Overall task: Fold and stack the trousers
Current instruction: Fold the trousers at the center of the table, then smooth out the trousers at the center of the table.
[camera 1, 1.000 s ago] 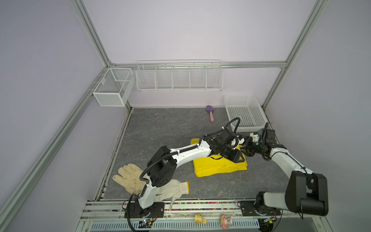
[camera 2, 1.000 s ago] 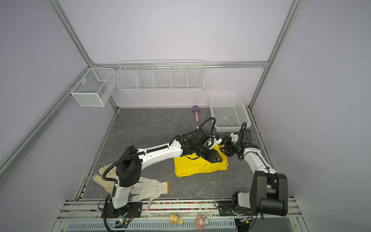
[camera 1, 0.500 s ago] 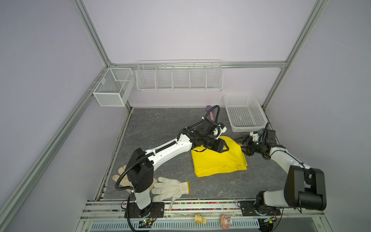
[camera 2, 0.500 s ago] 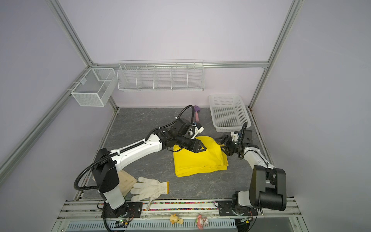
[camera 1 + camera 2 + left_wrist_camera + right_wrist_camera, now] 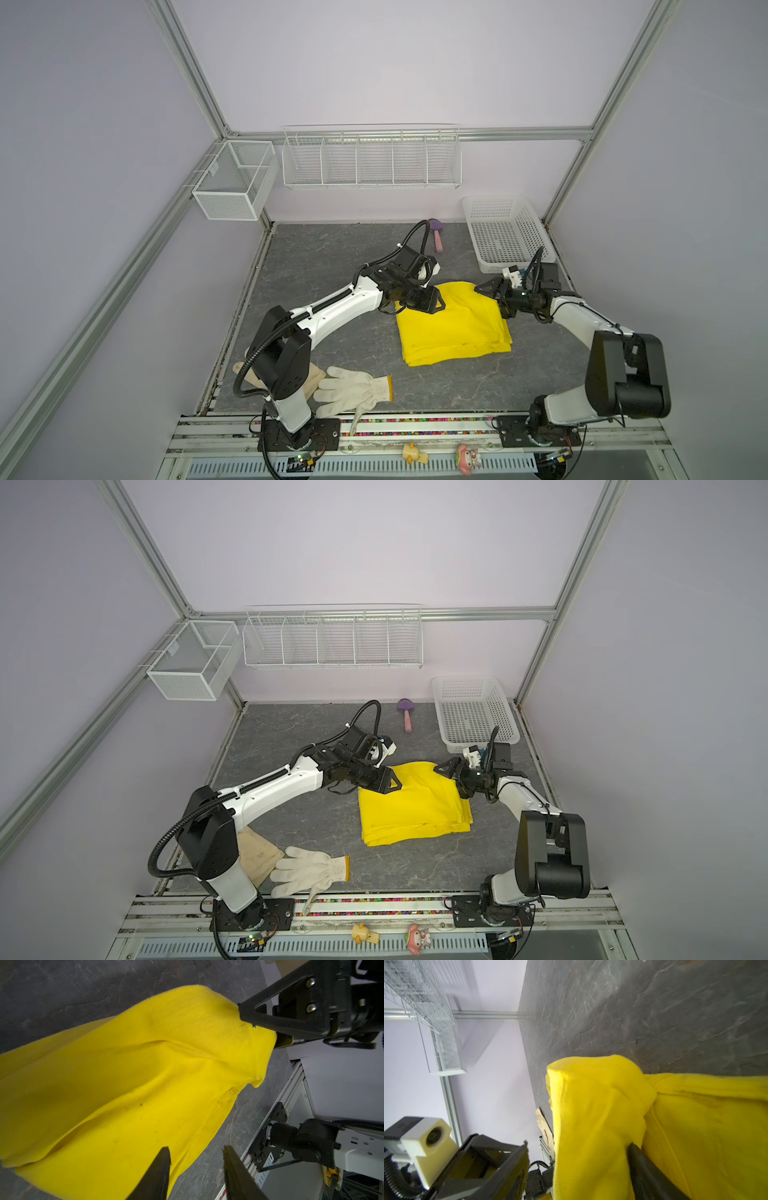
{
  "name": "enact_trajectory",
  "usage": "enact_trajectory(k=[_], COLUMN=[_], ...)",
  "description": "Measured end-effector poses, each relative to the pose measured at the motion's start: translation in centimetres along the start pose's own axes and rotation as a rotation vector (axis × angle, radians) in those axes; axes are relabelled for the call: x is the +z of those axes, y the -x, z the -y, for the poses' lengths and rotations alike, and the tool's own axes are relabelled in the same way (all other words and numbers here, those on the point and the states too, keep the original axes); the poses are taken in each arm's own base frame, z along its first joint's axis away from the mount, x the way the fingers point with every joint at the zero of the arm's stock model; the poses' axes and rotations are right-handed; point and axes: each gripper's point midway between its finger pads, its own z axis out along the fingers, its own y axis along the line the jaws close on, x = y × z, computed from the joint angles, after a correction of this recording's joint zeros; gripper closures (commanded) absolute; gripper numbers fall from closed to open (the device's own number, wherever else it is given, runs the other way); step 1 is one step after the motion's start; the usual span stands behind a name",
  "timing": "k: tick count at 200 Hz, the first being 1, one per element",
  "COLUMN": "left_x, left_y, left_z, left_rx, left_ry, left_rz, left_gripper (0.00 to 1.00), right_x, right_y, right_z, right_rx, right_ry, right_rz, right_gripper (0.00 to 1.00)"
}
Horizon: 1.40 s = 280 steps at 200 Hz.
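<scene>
In a top view, the trousers [image 5: 453, 328] lie folded at centre frame on the dark table [image 5: 332, 257]. The left gripper [image 5: 438, 300] sits over their upper left edge. The right gripper [image 5: 492, 305] is at their upper right corner, one finger on either side of the cloth.

Grey marbled worktop [image 5: 328, 257]. White wire rack [image 5: 372, 160] on back wall, five compartments. White mesh box [image 5: 232, 183] hung on left frame rail, just beside rack. White slotted basket [image 5: 505, 232] at far right corner of worktop. Brush [image 5: 436, 237], purple head, pink handle, lying near back wall, left of basket. Knitted glove [image 5: 353, 388], off-white with yellow cuff, flat at near edge, cuff to right. Cream glove [image 5: 257, 854] touching its fingers, partly hidden. Two toy figures at front: yellow [image 5: 415, 452], pink [image 5: 467, 457].
</scene>
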Motion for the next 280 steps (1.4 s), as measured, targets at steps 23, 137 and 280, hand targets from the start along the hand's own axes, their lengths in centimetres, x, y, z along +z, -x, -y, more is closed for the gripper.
enact_trajectory(k=[23,137,280], left_x=[0.5,4.1,4.0], left_y=[-0.7,-3.9,-5.5], left_z=[-1.2,-5.7,-6.4], left_rx=[-0.016,-0.071,-0.069], left_ry=[0.028,0.141,0.165], left_rz=[-0.017,-0.117,-0.173], left_gripper=[0.58,0.58,0.58], right_x=[0.1,-1.0,-4.1], right_y=[0.1,-0.6,-1.7], right_z=[-1.8,-1.8,8.2], right_rx=[-0.064,-0.330,-0.218], right_ry=[0.014,-0.123,-0.586], right_rz=[-0.009,-0.005,-0.081], right_gripper=[0.43,0.38,0.38])
